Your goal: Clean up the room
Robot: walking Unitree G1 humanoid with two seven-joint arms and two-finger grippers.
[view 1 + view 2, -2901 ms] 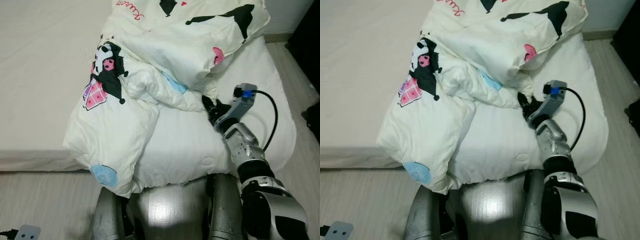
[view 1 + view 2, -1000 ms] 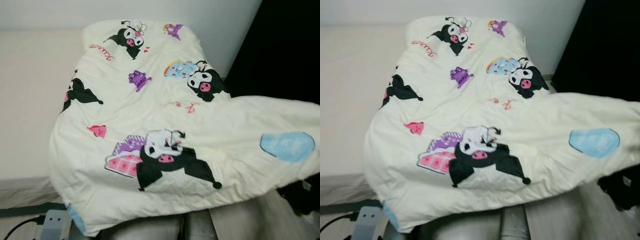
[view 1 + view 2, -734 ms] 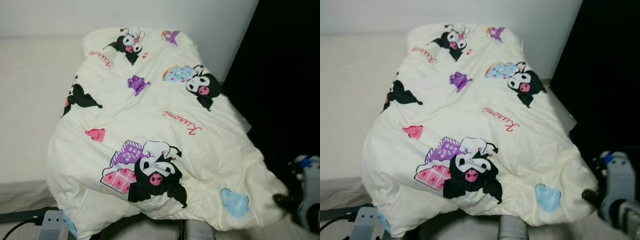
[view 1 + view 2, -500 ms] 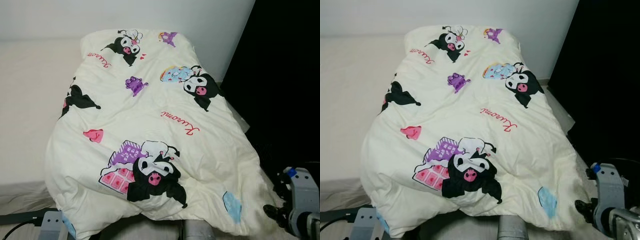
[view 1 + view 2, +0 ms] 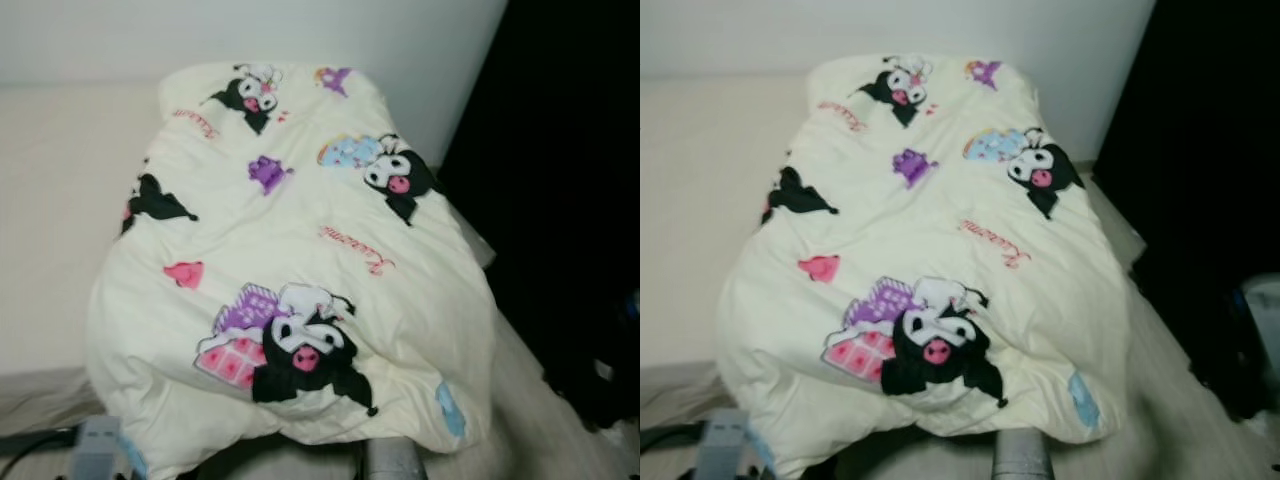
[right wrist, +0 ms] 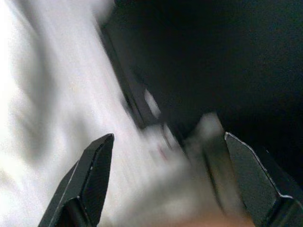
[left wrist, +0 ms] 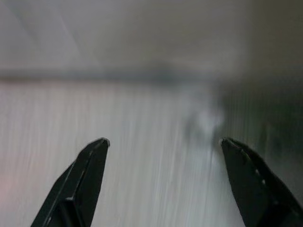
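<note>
Mostly blurred — quilt over bed

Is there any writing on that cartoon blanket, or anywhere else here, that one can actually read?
Red cursive word in the middle of the blanket, at: too blurred to read for sure.
Red cursive word near the blanket's far end: too blurred to read.
No other text, label or number can be made out.
</note>
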